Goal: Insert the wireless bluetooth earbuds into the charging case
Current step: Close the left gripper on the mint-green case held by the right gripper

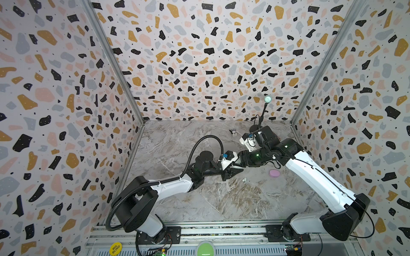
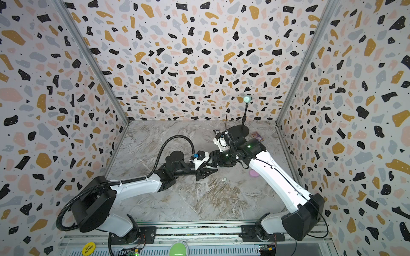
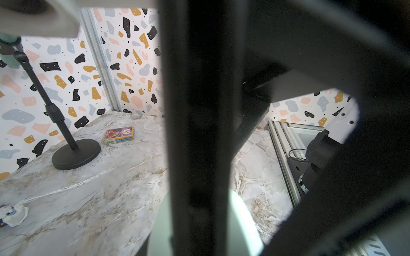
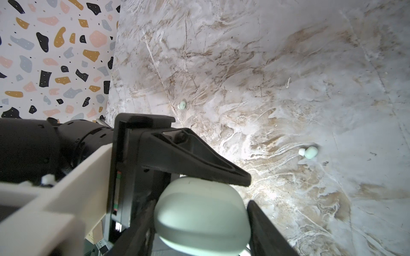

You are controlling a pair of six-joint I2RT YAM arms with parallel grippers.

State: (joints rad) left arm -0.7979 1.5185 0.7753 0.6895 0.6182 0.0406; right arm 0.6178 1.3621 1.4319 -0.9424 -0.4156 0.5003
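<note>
A closed mint charging case (image 4: 203, 218) sits between the fingers of my right gripper (image 4: 202, 204), which is shut on it above the middle of the marble table (image 1: 199, 206). My left gripper (image 1: 240, 170) faces it with its jaws part open, and one black finger (image 4: 210, 164) lies along the case's upper side. In the left wrist view those part-open fingers hide most of the case (image 3: 244, 221). Two whitish-mint earbuds (image 4: 182, 104) (image 4: 309, 152) lie loose on the table. In both top views one earbud (image 1: 244, 179) (image 2: 224, 179) shows just in front of the grippers.
A pink oval case (image 1: 274, 173) lies on the table under the right forearm. At the back right stand a black stand with a round base (image 3: 76, 154) and a small card box (image 3: 119, 135). A little figure (image 1: 233, 132) lies near the back wall.
</note>
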